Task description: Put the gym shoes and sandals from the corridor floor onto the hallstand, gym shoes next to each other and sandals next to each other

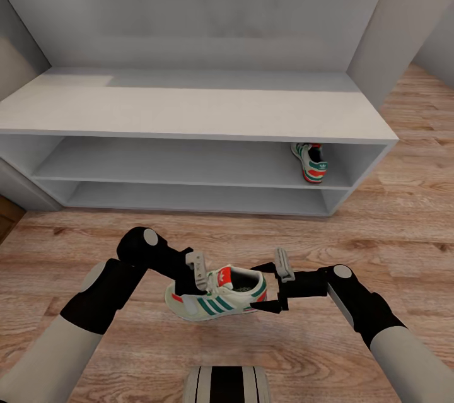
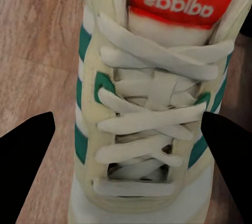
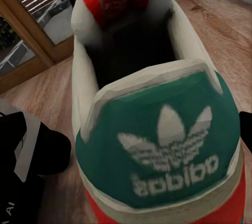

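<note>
At lower centre of the head view, the left pincer (image 1: pixel 192 278) and right pincer (image 1: pixel 272 286), both spread, are bracketing a gym shoe (image 1: pixel 217 300) above the corridor floor (image 1: pixel 391 214), probably needing carrying beside its mate (image 1: pixel 310 161) on the hallstand (image 1: pixel 189 114) shelf.

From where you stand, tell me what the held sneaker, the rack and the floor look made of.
The held sneaker: likely matte cream leather or synthetic, with flat fabric-like laces and green stripes. The rack: smooth matte grey-white panels, probably painted board. The floor: light brown wood-grain planks, wood or laminate; the render cannot settle which.
</note>
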Tool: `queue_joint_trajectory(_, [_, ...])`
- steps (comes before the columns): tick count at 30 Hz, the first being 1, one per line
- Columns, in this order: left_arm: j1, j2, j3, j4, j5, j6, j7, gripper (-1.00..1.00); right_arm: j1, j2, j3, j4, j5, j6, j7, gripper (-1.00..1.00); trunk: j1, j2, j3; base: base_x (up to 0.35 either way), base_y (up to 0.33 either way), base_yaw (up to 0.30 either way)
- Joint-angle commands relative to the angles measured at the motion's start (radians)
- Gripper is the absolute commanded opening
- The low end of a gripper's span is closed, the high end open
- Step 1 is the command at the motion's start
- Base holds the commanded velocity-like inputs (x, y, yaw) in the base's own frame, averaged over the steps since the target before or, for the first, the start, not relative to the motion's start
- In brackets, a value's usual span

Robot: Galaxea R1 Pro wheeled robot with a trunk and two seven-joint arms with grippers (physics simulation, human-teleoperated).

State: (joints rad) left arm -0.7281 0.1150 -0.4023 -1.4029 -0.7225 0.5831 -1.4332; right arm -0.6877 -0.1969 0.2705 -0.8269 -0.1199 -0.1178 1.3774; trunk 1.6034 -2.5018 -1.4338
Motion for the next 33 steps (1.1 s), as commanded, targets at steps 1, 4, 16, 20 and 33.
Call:
queue_joint_trajectory(1, [-0.001, 0.000, 0.002, 0.001, -0.009, -0.003, 0.027, -1.00, 0.001, 0.000, 0.003, 0.000, 0.000, 0.000, 0.005, 1.00, 0.000, 0.000, 0.000, 0.000, 0.000, 0.000])
queue_joint_trajectory(4, [-0.001, 0.001, 0.006, 0.001, -0.009, -0.003, 0.027, -1.00, 0.001, 0.000, 0.003, 0.000, 0.000, 0.000, 0.005, 1.00, 0.000, 0.000, 0.000, 0.000, 0.000, 0.000])
queue_joint_trajectory(16, [-0.002, 0.001, 0.008, -0.004, -0.009, -0.003, 0.027, -1.00, 0.001, 0.000, 0.003, 0.000, 0.000, 0.000, 0.005, 1.00, 0.000, 0.000, 0.000, 0.000, 0.000, 0.000])
queue_joint_trajectory(20, [-0.002, 0.001, 0.008, -0.007, -0.008, -0.003, 0.027, -1.00, 0.001, 0.000, 0.003, 0.000, 0.000, 0.000, 0.005, 1.00, 0.000, 0.000, 0.000, 0.000, 0.000, 0.000])
queue_joint_trajectory(33, [-0.002, -0.001, 0.010, -0.014, -0.005, -0.003, 0.027, -1.00, 0.001, 0.000, 0.003, 0.001, 0.000, -0.002, 0.005, 1.00, 0.000, 0.000, 0.000, 0.000, 0.000, 0.000])
